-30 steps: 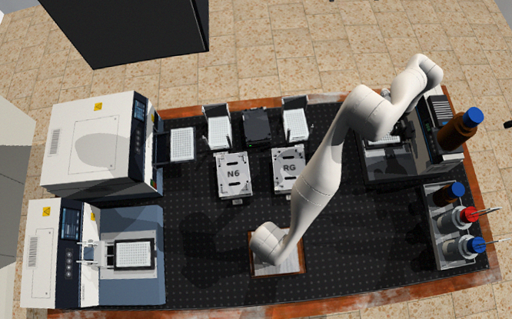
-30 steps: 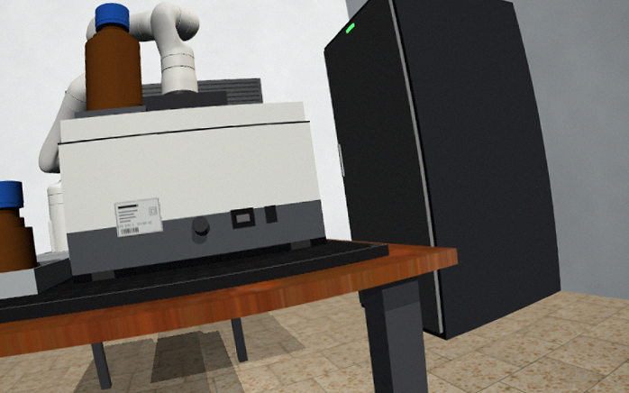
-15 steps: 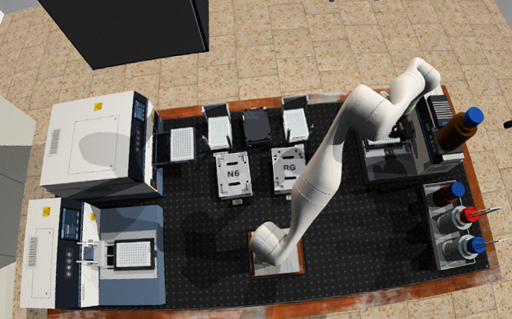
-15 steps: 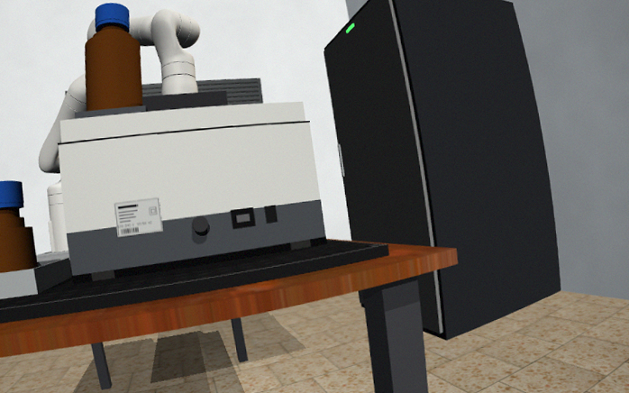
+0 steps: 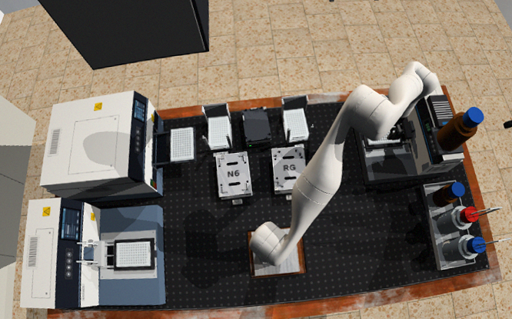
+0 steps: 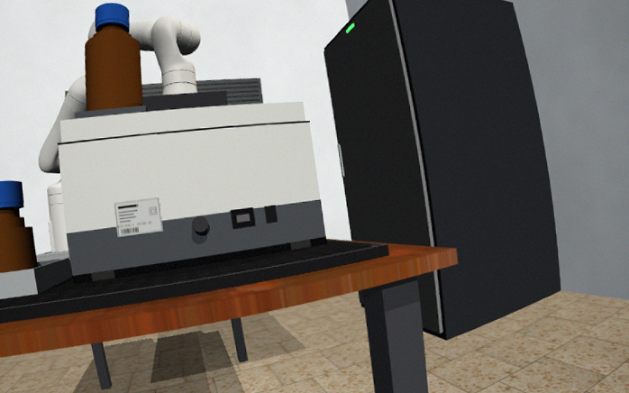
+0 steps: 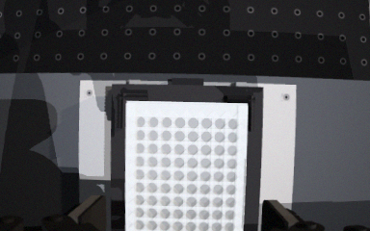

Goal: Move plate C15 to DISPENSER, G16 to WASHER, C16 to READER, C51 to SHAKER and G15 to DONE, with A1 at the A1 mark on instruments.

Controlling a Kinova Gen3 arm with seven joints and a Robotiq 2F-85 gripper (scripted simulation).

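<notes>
plate (image 7: 185,164) flanks: open gaps | fingers spread past both long edges | carrier frame (image 7: 115,159) close alongside

A laboratory with an automated plate-handling bench. A wooden worktop (image 5: 280,310) carries a black perforated deck with boxy white-and-navy instruments (image 5: 88,141) at 9 o'clock, each bearing barcodes and yellow warning stickers. White multi-well plates (image 5: 181,143) sit on instrument trays and in racks toward 12 o'clock. Amber reagent bottles with blue caps (image 5: 459,125) stand at 3 o'clock. A tall black cabinet (image 6: 441,176) with a green light stands on the tiled floor.
</notes>
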